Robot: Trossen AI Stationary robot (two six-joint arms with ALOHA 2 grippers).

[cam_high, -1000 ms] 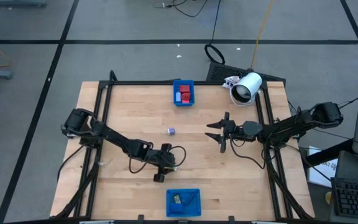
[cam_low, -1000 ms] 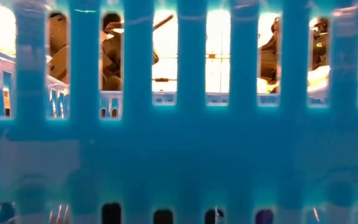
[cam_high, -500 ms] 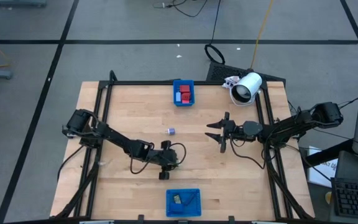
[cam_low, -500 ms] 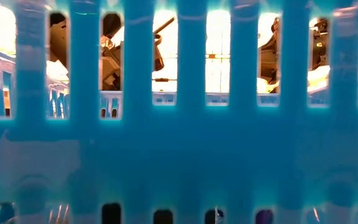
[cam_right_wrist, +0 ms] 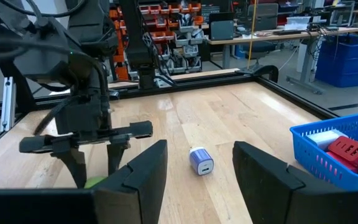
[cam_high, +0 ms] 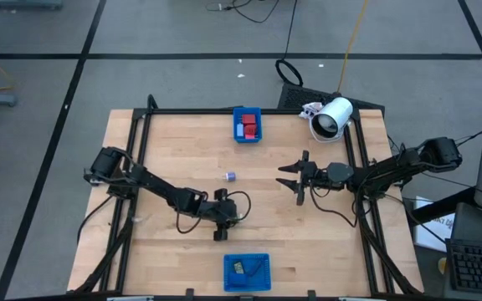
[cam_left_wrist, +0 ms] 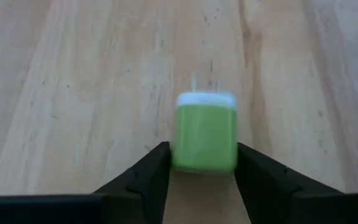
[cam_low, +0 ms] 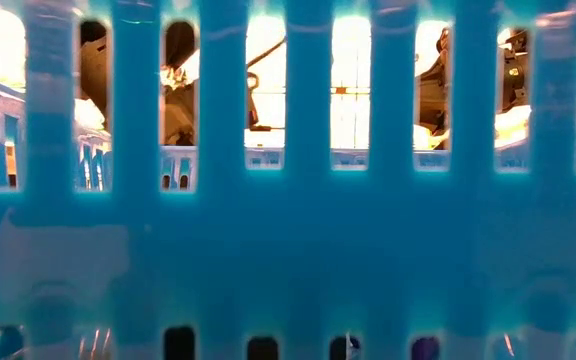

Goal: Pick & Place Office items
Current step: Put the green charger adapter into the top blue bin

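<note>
My left gripper is near the table's middle, toward the near edge, and is shut on a small green block with a white end. That block also shows under its fingers in the right wrist view. My right gripper waits open, right of centre. A blue-and-white charger plug rests on the wood between the arms, seen in the right wrist view too. The far blue tray holds red and blue blocks. The near blue tray holds a dark piece and a green bit. My left gripper pinches the green block by its two side faces, near the end away from the white cap. One dark finger is on each side. The fingers come from above, slanting toward the table's right. Whether the block is clear of the table, I cannot tell.
A white cylindrical device lies at the far right corner. A black frame runs round the table. The near tray's slotted wall fills the low view. Bare wood lies between the two trays.
My left gripper has shifted a little toward the far edge while staying shut on the green block. My right arm has kept still.
</note>
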